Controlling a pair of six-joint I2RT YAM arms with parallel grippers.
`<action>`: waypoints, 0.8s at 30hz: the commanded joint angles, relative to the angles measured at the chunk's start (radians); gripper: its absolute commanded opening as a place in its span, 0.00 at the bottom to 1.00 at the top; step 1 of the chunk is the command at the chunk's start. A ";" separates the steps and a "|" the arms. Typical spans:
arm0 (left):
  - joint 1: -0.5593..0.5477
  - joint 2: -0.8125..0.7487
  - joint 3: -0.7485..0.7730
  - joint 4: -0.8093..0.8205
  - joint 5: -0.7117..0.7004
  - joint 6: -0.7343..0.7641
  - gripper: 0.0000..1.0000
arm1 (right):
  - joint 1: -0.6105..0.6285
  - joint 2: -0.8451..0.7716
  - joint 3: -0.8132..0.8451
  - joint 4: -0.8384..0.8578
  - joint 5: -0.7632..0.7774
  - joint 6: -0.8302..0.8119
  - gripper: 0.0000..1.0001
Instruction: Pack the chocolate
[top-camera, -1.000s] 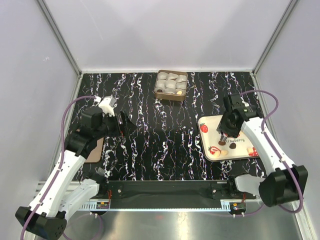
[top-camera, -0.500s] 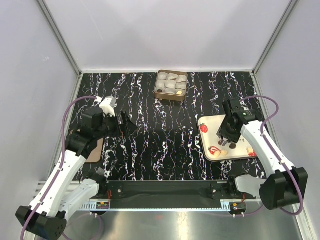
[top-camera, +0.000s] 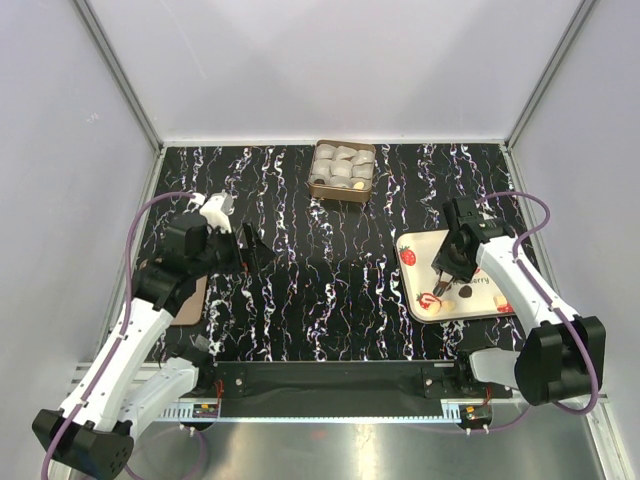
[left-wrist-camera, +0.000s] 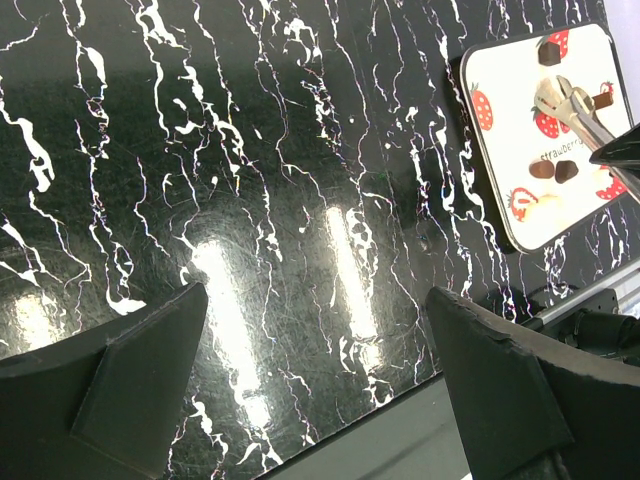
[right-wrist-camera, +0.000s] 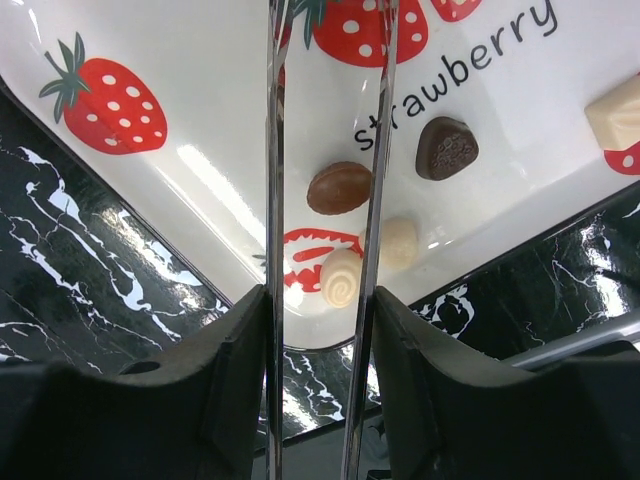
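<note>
My right gripper (top-camera: 452, 265) is shut on a pair of metal tongs (right-wrist-camera: 275, 150) and hangs over the white strawberry tray (top-camera: 420, 245). In the right wrist view my right gripper (right-wrist-camera: 318, 296) holds the blades slightly apart, with a rounded brown chocolate (right-wrist-camera: 340, 188) lying on the tray between them. A dark heart-shaped chocolate (right-wrist-camera: 446, 148), a cream swirl (right-wrist-camera: 340, 277), a cream ball (right-wrist-camera: 398, 243) and a cream block (right-wrist-camera: 615, 112) lie nearby. My left gripper (top-camera: 246, 250) is open and empty over the black table (left-wrist-camera: 315, 335).
A brown box (top-camera: 343, 170) of white paper cups stands at the back centre, with a dark chocolate (top-camera: 318, 180) and a tan one (top-camera: 356, 184) in its front cups. A brown board (top-camera: 192, 300) lies under my left arm. The black marbled tabletop (top-camera: 330, 270) lies between the arms.
My right gripper has moved down a little toward the tray with the tongs. The left arm has not moved.
</note>
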 joint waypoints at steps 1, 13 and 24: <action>0.002 0.006 0.012 0.037 0.000 0.011 0.99 | -0.020 -0.002 0.002 0.046 0.010 -0.014 0.50; 0.000 0.023 0.010 0.048 0.000 0.002 0.99 | -0.052 0.005 0.008 0.083 -0.018 -0.072 0.42; 0.000 -0.001 0.012 0.040 0.008 -0.009 0.99 | -0.051 -0.114 0.092 -0.024 -0.076 -0.084 0.35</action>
